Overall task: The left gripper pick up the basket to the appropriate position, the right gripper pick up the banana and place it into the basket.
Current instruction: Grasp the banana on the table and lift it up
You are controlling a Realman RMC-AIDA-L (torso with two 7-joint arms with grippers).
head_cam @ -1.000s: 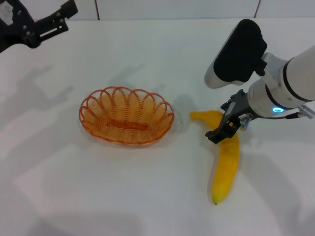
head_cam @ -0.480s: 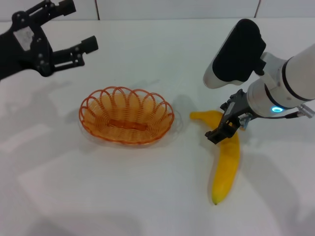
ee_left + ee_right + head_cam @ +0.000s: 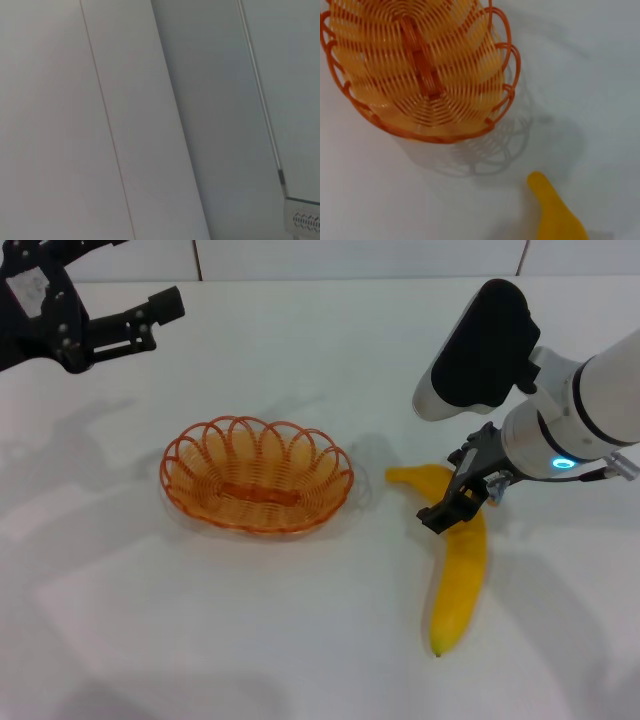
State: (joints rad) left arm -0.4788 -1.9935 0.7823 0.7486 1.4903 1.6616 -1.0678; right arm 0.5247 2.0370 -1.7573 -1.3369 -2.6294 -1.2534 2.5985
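Observation:
The orange wire basket [image 3: 256,478] stands empty on the white table [image 3: 300,640], left of centre. It also shows in the right wrist view [image 3: 420,65]. The yellow banana [image 3: 460,575] lies on the table to the basket's right; its stem end shows in the right wrist view [image 3: 554,212]. My right gripper [image 3: 466,502] hangs over the banana's upper part, open, with one finger on each side of it. My left gripper [image 3: 150,270] is open and empty, in the air beyond the basket at the far left. The left wrist view shows none of the task's things.
The left wrist view shows pale wall panels [image 3: 150,120] and a slotted white fixture. The table's far edge meets a white wall [image 3: 350,255] at the back.
My left gripper swung in from the far left towards the basket, then drew back a little. The right arm, the banana and the basket have not moved.

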